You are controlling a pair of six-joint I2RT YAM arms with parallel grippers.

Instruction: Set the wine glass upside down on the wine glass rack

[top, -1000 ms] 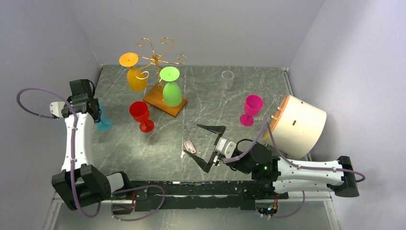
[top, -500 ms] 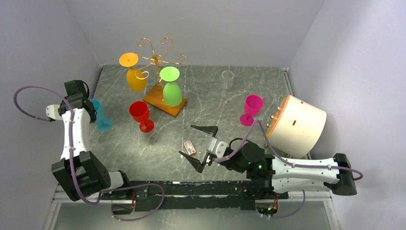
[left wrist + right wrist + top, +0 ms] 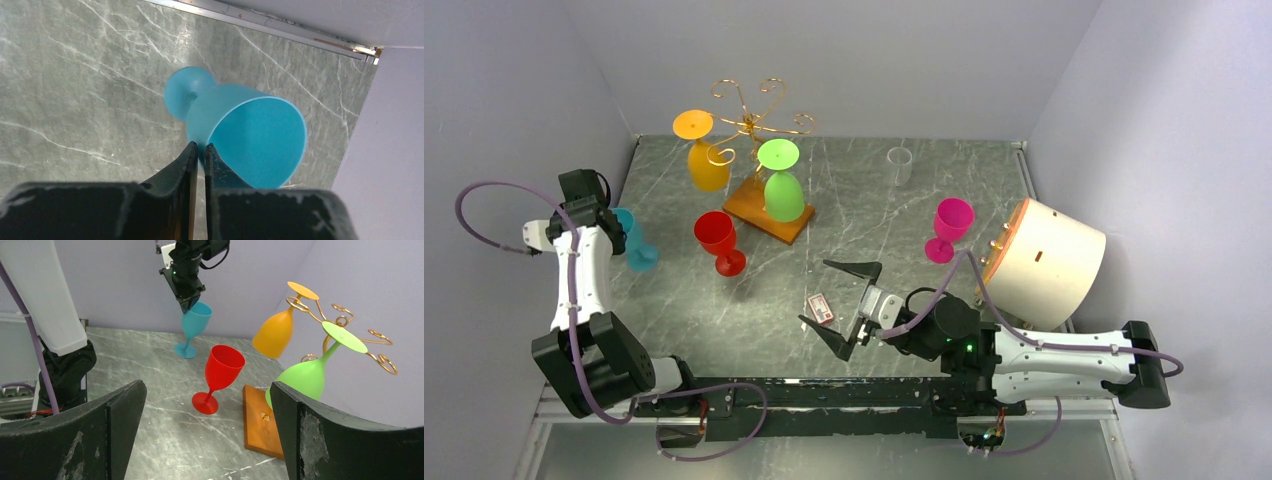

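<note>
Evidently the step in hand is judged to be the lifting of the blue wine glass, which stands upright on its foot at the far left of the table, well apart from the wine glass rack toward the rear. The lift is best made slowly, since only the thin wall of the bowl is pinched and the glass could swing or slip. It must be turned over before its foot can be slid into a free scroll arm. The arms bearing the orange glass and the green glass, both hung upside down, are to be avoided, as is the red glass standing just in front of the base. The left gripper is seen nearly closed, clamped on the rim of the blue wine glass, one finger inside the bowl and one outside. Further right, the right gripper is held wide open above the table, near a small card, and nothing is gripped by it.
</note>
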